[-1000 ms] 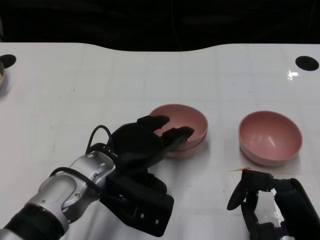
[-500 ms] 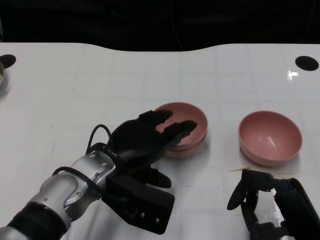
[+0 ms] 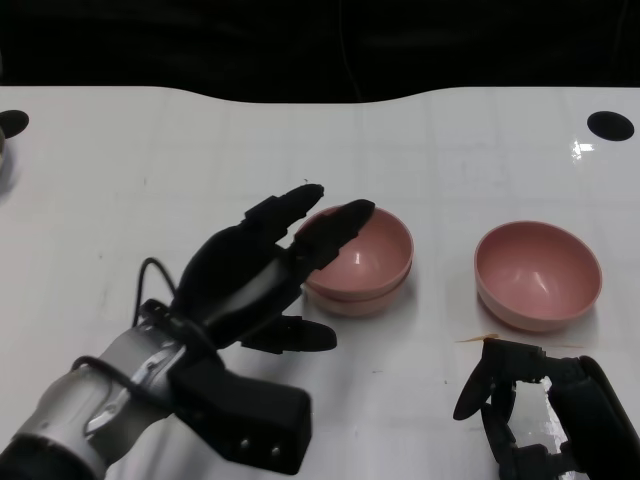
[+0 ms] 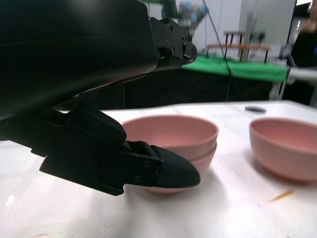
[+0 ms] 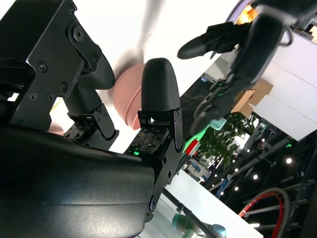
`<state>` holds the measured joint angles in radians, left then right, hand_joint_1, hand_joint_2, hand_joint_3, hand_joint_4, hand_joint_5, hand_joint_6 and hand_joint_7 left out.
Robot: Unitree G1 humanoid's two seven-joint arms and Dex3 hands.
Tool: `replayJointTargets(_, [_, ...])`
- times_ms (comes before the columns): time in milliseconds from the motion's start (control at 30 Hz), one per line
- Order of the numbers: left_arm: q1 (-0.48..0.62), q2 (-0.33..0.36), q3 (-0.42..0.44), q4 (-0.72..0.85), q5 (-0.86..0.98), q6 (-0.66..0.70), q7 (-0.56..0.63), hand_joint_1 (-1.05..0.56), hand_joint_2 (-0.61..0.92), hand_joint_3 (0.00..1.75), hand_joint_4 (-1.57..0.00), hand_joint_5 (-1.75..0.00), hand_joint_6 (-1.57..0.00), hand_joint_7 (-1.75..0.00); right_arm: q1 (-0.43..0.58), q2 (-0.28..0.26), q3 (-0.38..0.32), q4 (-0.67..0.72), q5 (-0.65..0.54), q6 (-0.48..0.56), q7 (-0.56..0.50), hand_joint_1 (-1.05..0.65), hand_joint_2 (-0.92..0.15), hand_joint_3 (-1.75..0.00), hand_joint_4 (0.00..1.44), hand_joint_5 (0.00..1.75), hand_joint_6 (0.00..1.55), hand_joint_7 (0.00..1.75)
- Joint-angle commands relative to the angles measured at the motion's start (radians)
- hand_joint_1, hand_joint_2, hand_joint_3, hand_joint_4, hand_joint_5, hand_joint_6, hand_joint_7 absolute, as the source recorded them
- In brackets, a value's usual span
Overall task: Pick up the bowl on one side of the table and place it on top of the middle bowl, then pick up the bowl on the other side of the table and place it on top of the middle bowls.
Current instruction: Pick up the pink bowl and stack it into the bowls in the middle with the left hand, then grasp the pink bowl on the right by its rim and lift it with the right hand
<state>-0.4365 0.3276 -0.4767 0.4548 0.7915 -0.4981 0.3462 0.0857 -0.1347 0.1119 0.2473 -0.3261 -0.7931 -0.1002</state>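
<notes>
White worktop (image 3: 200,150), dark backdrop beyond: I log two pink bowls stacked (image 3: 362,262) at centre and one single pink bowl (image 3: 538,274) well apart toward my right side. Left hand (image 3: 250,280) hangs just beside the stack, fingers (image 3: 335,228) spread over its near rim, holding nothing. Right hand (image 3: 540,410) sits near the single bowl, not touching it, fingers closed and empty.

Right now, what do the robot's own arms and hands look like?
The left forearm is rounded silver metal with a thin black cable looping near the wrist. It ends in a boxy black block and the black, many-fingered left robot hand. The right robot hand is black too, glossy-shelled; its forearm is out of frame.
</notes>
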Motion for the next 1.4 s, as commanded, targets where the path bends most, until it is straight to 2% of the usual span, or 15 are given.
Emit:
replayJointTargets(33, [0.046, 0.04, 0.048, 0.008, -0.014, -0.12, 0.157, -0.53, 0.92, 0.14, -0.34, -0.48, -0.34, -0.14, 0.002, -0.004, -0.004, -0.006, 0.008, 0.0, -0.005, 0.2, -0.11, -1.65, 0.91, 1.7, 0.88, 1.33])
replayJointTargets(167, [0.102, 0.057, 0.095, 0.016, -0.045, -0.239, 0.249, -0.4, 0.92, 0.11, -0.37, -1.0, -0.52, -0.24, 0.002, -0.002, 0.0, -0.01, 0.007, 0.006, -0.003, 0.2, -0.12, -1.64, 0.9, 1.7, 0.87, 1.33])
replayJointTargets(300, [0.17, 0.078, 0.14, 0.005, -0.071, -0.331, 0.284, -0.35, 0.92, 0.15, -0.46, -1.16, -0.59, -0.39, 0.001, 0.001, 0.001, -0.015, 0.001, 0.006, -0.011, 0.2, -0.11, -1.65, 0.91, 1.71, 0.88, 1.33])
replayJointTargets(400, [0.225, 0.082, 0.175, -0.01, -0.119, -0.391, 0.27, -0.35, 0.92, 0.2, -0.54, -1.21, -0.49, -0.77, 0.001, 0.003, 0.002, -0.019, -0.004, 0.005, -0.017, 0.2, -0.11, -1.67, 0.91, 1.71, 0.88, 1.33])
replayJointTargets(500, [0.298, 0.073, 0.214, -0.051, -0.195, -0.43, 0.237, -0.23, 0.87, 0.2, -0.69, -1.26, -0.64, -0.95, 0.004, 0.003, 0.002, -0.031, -0.003, 0.015, -0.015, 0.19, -0.11, -1.68, 0.9, 1.7, 0.87, 1.33])
replayJointTargets(533, [0.321, 0.072, 0.223, -0.067, -0.226, -0.436, 0.212, -0.2, 0.78, 0.35, -0.72, -1.28, -0.7, -0.97, 0.004, 0.004, 0.002, -0.033, -0.004, 0.017, -0.016, 0.19, -0.1, -1.68, 0.9, 1.7, 0.87, 1.33])
replayJointTargets(633, [0.395, 0.069, 0.242, -0.123, -0.343, -0.445, 0.124, -0.05, 0.41, 1.09, -0.81, -1.37, -0.85, -0.99, 0.005, 0.007, 0.001, -0.04, 0.0, 0.018, -0.018, 0.19, -0.11, -1.67, 0.9, 1.7, 0.87, 1.33])
replayJointTargets(733, [0.452, 0.066, 0.254, -0.168, -0.462, -0.438, 0.025, 0.03, 0.26, 1.45, -0.89, -1.46, -0.93, -1.07, 0.002, 0.008, -0.002, -0.042, 0.014, 0.019, -0.015, 0.2, -0.12, -1.67, 0.89, 1.7, 0.87, 1.32])
replayJointTargets(800, [0.467, 0.056, 0.263, -0.172, -0.515, -0.433, -0.03, 0.03, 0.23, 1.56, -0.93, -1.53, -0.95, -1.17, -0.003, 0.004, -0.01, -0.039, -0.001, 0.013, -0.028, 0.2, -0.14, -1.63, 0.87, 1.7, 0.85, 1.3])
replayJointTargets(933, [0.474, 0.026, 0.278, -0.142, -0.594, -0.43, -0.116, 0.01, 0.22, 1.61, -0.92, -1.7, -0.88, -1.47, -0.016, -0.003, -0.032, -0.032, -0.021, -0.019, -0.062, 0.15, -0.28, -1.4, 0.83, 1.63, 0.81, 1.16])
replayJointTargets(1033, [0.468, 0.005, 0.293, -0.102, -0.632, -0.439, -0.171, 0.02, 0.23, 1.63, -0.9, -1.74, -0.83, -1.58, -0.015, 0.0, -0.05, -0.07, -0.02, 0.015, -0.063, 0.15, -0.36, -1.28, 0.69, 1.27, 0.71, 0.95])
replayJointTargets(1100, [0.462, -0.009, 0.305, -0.08, -0.638, -0.446, -0.196, 0.01, 0.24, 1.63, -0.9, -1.75, -0.81, -1.6, -0.008, -0.008, -0.066, -0.113, -0.034, 0.064, -0.059, 0.12, -0.37, -1.25, 0.65, 1.15, 0.66, 0.84])
replayJointTargets(1167, [0.46, -0.022, 0.317, -0.071, -0.64, -0.444, -0.216, 0.0, 0.24, 1.63, -0.9, -1.75, -0.81, -1.61, 0.002, -0.016, -0.081, -0.167, -0.035, 0.129, -0.043, 0.03, -0.41, -1.07, 0.54, 1.01, 0.58, 0.66])
replayJointTargets(1233, [0.459, -0.034, 0.327, -0.065, -0.64, -0.446, -0.23, 0.0, 0.24, 1.64, -0.91, -1.75, -0.81, -1.62, 0.01, -0.02, -0.091, -0.215, -0.044, 0.182, -0.034, -0.02, -0.5, -0.82, 0.37, 0.98, 0.48, 0.55])
replayJointTargets(1400, [0.456, -0.061, 0.347, -0.054, -0.629, -0.451, -0.259, 0.0, 0.23, 1.65, -0.9, -1.75, -0.81, -1.62, 0.026, -0.056, -0.121, -0.349, -0.245, 0.359, -0.057, -0.28, -0.76, -0.18, 0.12, 0.93, 0.3, 0.42])
